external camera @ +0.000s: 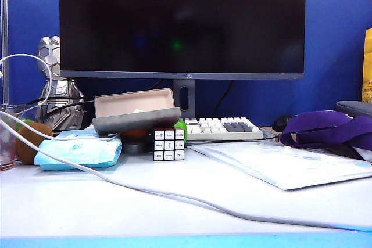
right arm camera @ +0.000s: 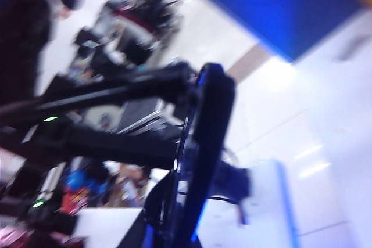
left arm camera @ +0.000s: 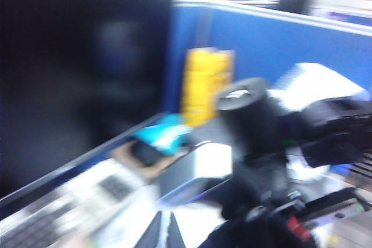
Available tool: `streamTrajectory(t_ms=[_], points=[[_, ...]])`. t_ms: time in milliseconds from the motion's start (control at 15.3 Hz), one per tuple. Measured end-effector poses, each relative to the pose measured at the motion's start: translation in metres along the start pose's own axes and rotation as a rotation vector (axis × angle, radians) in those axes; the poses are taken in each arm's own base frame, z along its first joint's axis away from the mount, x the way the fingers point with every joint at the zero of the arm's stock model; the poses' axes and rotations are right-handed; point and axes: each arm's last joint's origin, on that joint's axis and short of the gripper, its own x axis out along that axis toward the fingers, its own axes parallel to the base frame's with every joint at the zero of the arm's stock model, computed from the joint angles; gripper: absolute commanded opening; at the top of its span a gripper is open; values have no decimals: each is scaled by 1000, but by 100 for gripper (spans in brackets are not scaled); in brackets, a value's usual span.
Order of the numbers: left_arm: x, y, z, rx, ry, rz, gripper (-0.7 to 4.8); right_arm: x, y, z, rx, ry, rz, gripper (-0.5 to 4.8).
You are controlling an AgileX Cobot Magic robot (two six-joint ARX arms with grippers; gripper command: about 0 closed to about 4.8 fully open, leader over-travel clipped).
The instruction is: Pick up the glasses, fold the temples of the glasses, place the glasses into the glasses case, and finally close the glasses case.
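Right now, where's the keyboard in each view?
Exterior view: keyboard right of centre, below the monitor; no grippers in it.
Left wrist view: keyboard blurred, beyond the shut left gripper, beneath the monitor.
Right wrist view: not in it; the blurred right gripper, with the room beyond.
Shared landmark: blue partition, in all three.

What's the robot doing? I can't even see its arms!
Neither arm shows in the desk camera. The right gripper seems to be holding the glasses, though the picture is blurry. The left gripper is shut, with nothing seen in it. The glasses case waits open behind the puzzle cube.
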Motion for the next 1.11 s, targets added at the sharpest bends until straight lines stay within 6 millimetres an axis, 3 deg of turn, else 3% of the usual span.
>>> streamTrajectory(t_ms=[262, 589, 1113], points=[[6, -7, 1, 5, -4, -166, -5, 26, 14, 0, -16, 43, 84, -5], [6, -10, 1, 4, 7, -283, -5, 23, 16, 4, 0, 33, 106, -5], [6, -11, -3, -31, 32, -332, -5, 20, 27, 18, -12, -9, 161, -5]])
